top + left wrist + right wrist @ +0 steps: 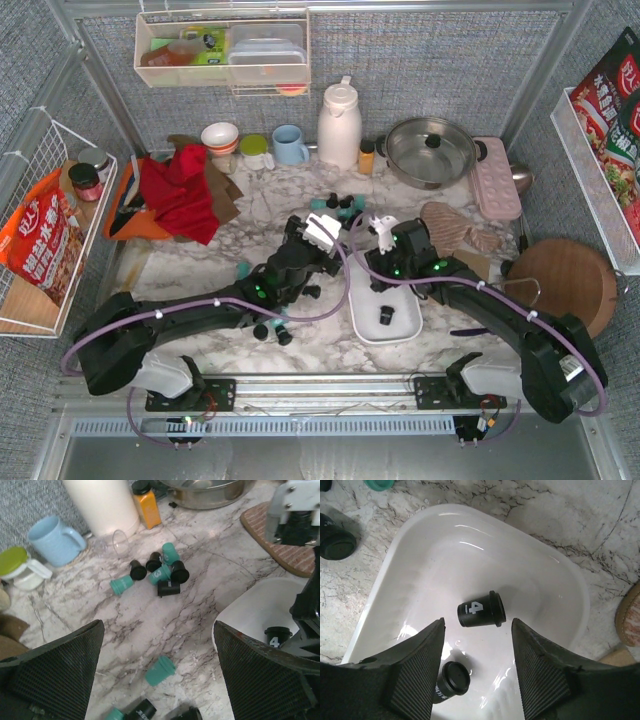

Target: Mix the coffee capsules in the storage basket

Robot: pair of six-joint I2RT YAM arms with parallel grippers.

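The white storage basket (358,318) lies on the marble between the two arms. Two black coffee capsules lie in it on their sides, one marked 4 (481,610) and one nearer (451,681). My right gripper (477,630) hangs open over the basket (470,545), holding nothing, with the 4 capsule just past its fingertips. My left gripper (157,630) stands wide open high over the marble, a loose teal capsule (160,671) seen between its fingers. A cluster of teal and black capsules (160,572) lies further back. In the top view the right gripper (383,275) hides the basket's far end.
A white jug (339,125), blue mug (290,145) and steel pan (430,150) line the back. A red cloth (185,190) lies at left, a woven mat (455,230) and round wooden board (565,280) at right. More capsules (270,330) lie by the left arm.
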